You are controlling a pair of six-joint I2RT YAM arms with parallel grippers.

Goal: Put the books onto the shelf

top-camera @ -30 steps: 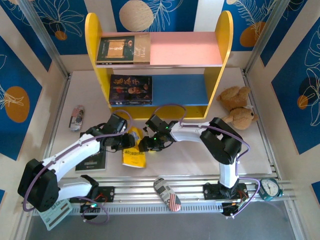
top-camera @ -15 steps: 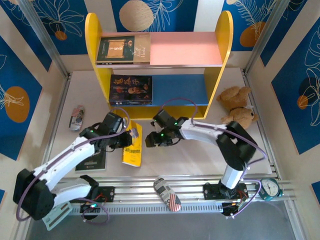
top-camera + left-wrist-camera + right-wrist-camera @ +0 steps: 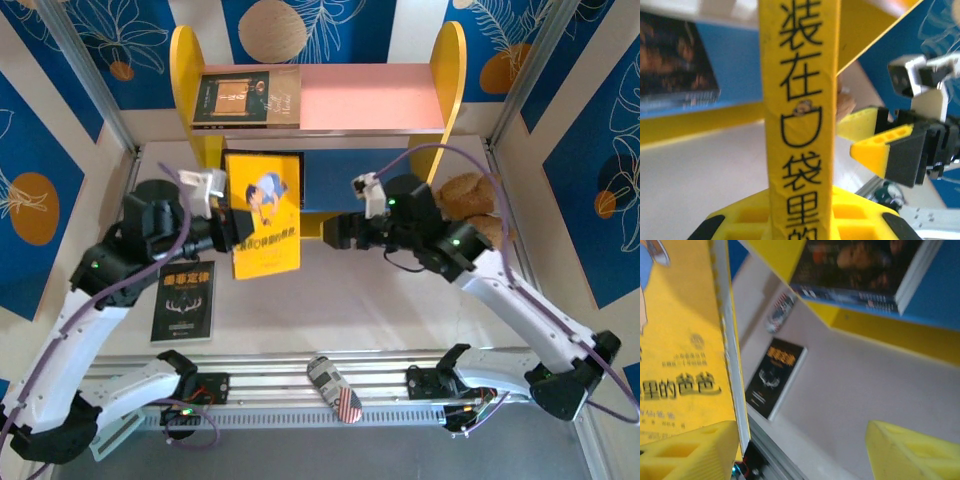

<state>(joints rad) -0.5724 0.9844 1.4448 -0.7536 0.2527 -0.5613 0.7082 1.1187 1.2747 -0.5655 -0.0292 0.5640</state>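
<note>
From above, the left pincer (image 3: pixel 230 228) pinched the yellow book (image 3: pixel 263 215) upright above the surface (image 3: pixel 400 310), before the shelf (image 3: pixel 370 100). Left wrist: the book's spine sat clamped between yellow fingers (image 3: pixel 725 221). Right wrist: the right pincer (image 3: pixel 800 455) stood spread beside the book.

Table (image 3: pixel 400 310) carries shelf (image 3: pixel 370 100), black book (image 3: pixel 183 300), teddy (image 3: pixel 468 190)
</note>
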